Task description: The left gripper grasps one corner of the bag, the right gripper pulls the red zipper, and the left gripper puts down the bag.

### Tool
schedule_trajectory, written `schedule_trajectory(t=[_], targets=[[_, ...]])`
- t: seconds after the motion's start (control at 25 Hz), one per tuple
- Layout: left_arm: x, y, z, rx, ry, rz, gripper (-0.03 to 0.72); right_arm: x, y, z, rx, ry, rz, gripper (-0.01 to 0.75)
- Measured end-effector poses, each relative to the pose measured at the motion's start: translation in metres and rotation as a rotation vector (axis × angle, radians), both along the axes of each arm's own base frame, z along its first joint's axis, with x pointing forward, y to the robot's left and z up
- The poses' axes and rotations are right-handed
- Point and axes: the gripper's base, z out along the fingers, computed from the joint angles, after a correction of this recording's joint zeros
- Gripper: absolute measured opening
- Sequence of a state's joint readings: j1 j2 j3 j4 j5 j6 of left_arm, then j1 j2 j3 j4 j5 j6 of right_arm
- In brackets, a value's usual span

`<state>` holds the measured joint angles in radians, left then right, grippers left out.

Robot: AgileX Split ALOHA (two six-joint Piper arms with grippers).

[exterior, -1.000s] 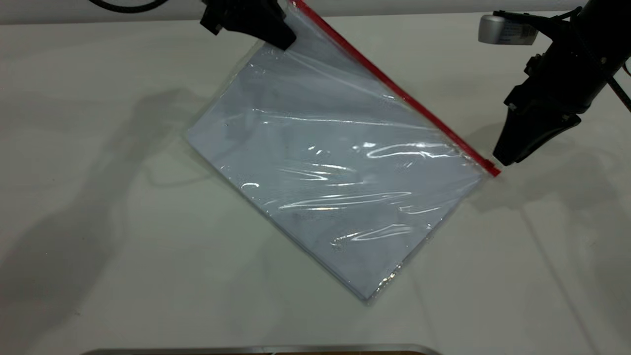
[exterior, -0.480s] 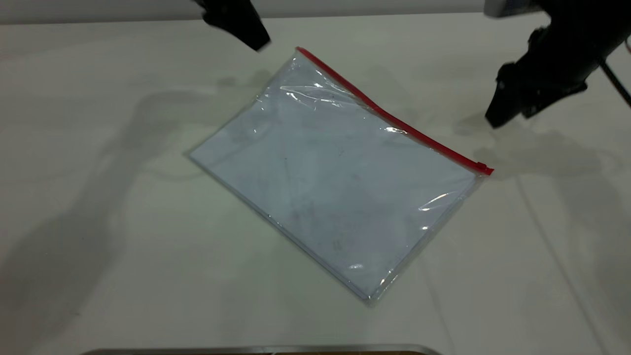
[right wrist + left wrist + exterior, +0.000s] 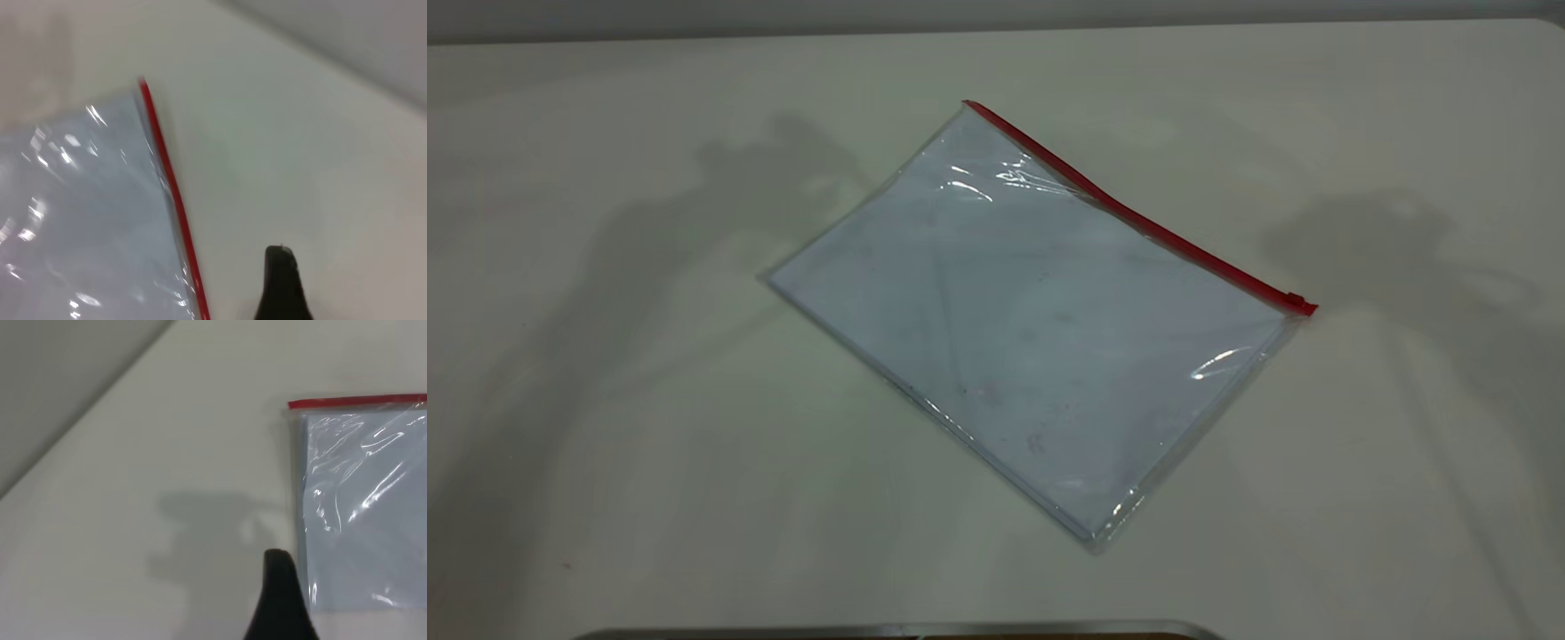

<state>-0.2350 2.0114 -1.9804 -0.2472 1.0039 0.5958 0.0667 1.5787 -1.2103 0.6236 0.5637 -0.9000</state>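
Little seemed left to go wrong: the bag [image 3: 1040, 329] lay flat on the table [image 3: 605, 400], zipper [image 3: 1138, 222] along its far edge with the slider [image 3: 1296, 302] at one end, so only an arm dipping back could have disturbed it. The left gripper [image 3: 280, 600] hung high above the table, well away from the bag, touching nothing. The right gripper [image 3: 283, 283] hung high up too, apart from the zipper; whether either was open or closed could not be told.
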Motion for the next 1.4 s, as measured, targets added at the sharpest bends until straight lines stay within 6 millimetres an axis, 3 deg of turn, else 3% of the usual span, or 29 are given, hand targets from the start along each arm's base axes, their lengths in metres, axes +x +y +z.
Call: schedule_trajectory(t=[0.16, 0.36, 0.52, 0.64, 0.8, 1.04, 1.24, 1.4], targets=[[-0.04, 0.015, 0.055, 0.032, -0.011, 0.067, 0.583, -0.054, 0.002, 0.064, 0.049, -0.091, 0.053, 0.586], [-0.072, 0.031, 0.097, 0.044, -0.081, 0.184, 0.578, -0.126, 0.002, 0.117, 0.07, -0.188, 0.105, 0.586], [-0.092, 0.04, 0.117, -0.002, -0.108, 0.319, 0.578, -0.182, -0.001, 0.14, 0.085, -0.207, 0.12, 0.586], [-0.11, 0.045, 0.12, -0.03, -0.088, 0.381, 0.578, -0.22, -0.002, 0.145, 0.094, -0.164, 0.121, 0.586], [-0.143, 0.053, 0.107, -0.025, -0.024, 0.418, 0.578, -0.268, -0.004, 0.136, 0.119, -0.142, 0.12, 0.586], [-0.211, 0.069, 0.081, 0.0, 0.046, 0.432, 0.578, -0.327, -0.008, 0.091, 0.123, -0.175, 0.123, 0.586], [-0.263, 0.081, 0.047, 0.022, 0.105, 0.444, 0.578, -0.354, -0.011, 0.044, 0.121, -0.171, 0.1, 0.586], [-0.301, 0.09, 0.028, 0.016, 0.108, 0.455, 0.577, -0.363, -0.019, 0.012, 0.081, -0.163, 0.018, 0.586]])
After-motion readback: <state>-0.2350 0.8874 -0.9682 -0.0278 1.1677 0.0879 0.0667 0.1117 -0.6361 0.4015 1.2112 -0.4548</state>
